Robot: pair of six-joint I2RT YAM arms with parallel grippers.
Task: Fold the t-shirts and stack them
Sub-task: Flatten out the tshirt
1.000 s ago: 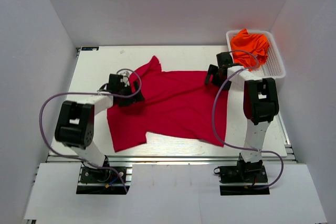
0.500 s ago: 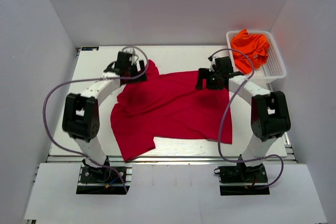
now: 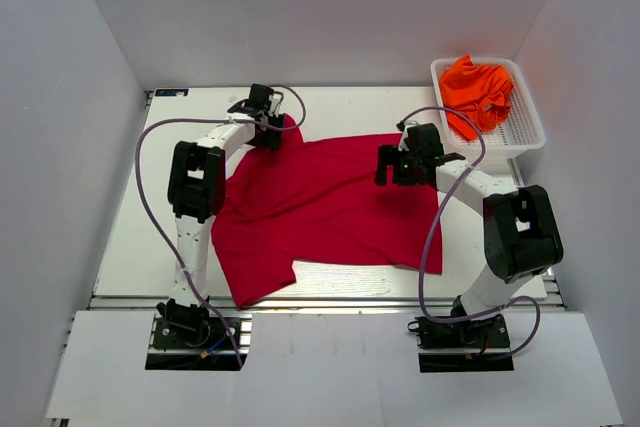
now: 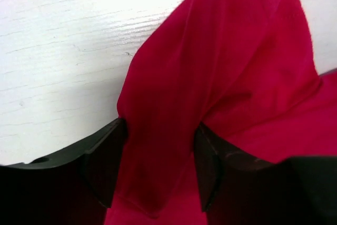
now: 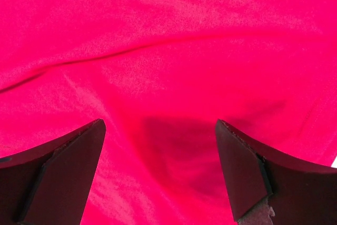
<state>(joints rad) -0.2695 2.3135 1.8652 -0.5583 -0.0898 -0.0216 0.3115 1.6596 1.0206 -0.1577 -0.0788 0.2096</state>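
The crimson red t-shirt lies spread and wrinkled across the middle of the table. My left gripper is at its far left sleeve. In the left wrist view the gripper is closing on a bunched fold of the red cloth, which fills the gap between the fingers. My right gripper hovers over the shirt's far right part. In the right wrist view it is open and empty above smooth red cloth. Orange t-shirts lie crumpled in the basket.
The white mesh basket stands at the far right corner of the table. Bare white tabletop shows left of the shirt and beside the sleeve in the left wrist view. White walls close in the table on three sides.
My left gripper moved from the shirt's left side to the far sleeve, and the shirt's left part shifted. My right gripper moved a little left and stayed over the far right part.
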